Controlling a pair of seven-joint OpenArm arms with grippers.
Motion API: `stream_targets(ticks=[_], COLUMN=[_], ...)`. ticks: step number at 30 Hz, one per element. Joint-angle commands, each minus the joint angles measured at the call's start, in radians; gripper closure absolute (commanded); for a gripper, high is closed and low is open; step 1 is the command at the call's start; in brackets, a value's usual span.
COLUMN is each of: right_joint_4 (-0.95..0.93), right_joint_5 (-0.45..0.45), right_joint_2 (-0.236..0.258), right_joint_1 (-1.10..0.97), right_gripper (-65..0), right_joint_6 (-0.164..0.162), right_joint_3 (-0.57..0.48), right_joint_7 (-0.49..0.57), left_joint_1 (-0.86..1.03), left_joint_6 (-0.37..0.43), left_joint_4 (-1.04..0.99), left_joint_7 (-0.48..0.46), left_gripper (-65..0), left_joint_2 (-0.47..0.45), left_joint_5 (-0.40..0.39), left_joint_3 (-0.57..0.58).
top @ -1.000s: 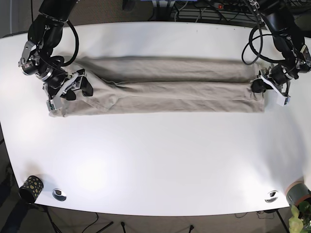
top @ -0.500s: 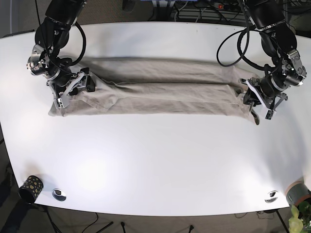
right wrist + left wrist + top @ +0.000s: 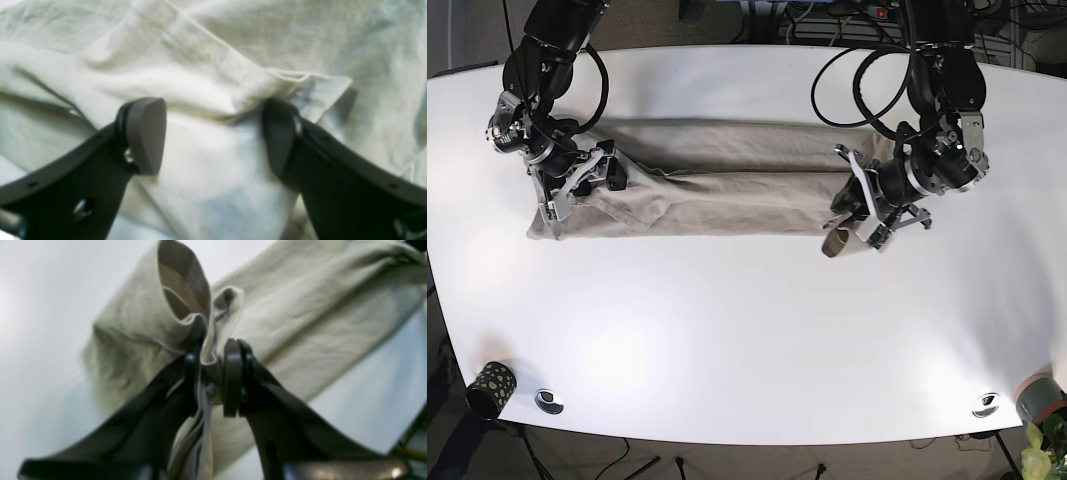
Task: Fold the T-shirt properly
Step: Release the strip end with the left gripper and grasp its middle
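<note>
Beige T-shirt lies half-gathered on our white table (image 3: 747,330). Our left fingers (image 3: 230,373) pinch its end; right fingers (image 3: 146,133) stand apart. Next we let go of that end.

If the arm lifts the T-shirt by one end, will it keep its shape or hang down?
The T-shirt likely hangs limp: its pinched edge bunches between the left gripper's fingers. Probably light too, since the lifted end curls freely.
</note>
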Motion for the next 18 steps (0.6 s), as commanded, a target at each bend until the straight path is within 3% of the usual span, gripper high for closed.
stream_targets(ticks=[1,7,11,18], right_joint_4=[0.01,0.01,0.01,0.01], right_joint_5=[-0.006,-0.006,-0.006,-0.006], right_joint_2=[0.008,0.003,0.003,0.003], right_joint_1=[0.008,0.01,0.019,0.022], right_gripper=[-43.8,-43.8,-43.8,-43.8], right_joint_6=[-0.001,-0.001,-0.001,-0.001], right_joint_3=[0.001,0.001,0.001,0.001], right_joint_7=[-0.012,-0.012,-0.012,-0.012], left_joint_1=[-0.015,-0.015,-0.017,-0.041], left_joint_6=[-0.001,-0.001,-0.001,-0.001], left_joint_4=[0.013,-0.011,-0.034,-0.06], left_joint_7=[-0.018,-0.019,-0.019,-0.019], left_gripper=[-8.5,-11.7,-23.5,-24.2], left_joint_2=[0.011,0.027,0.054,0.064], left_joint_5=[-0.021,-0.015,0.011,0.01], left_joint_3=[0.053,0.097,0.099,0.111])
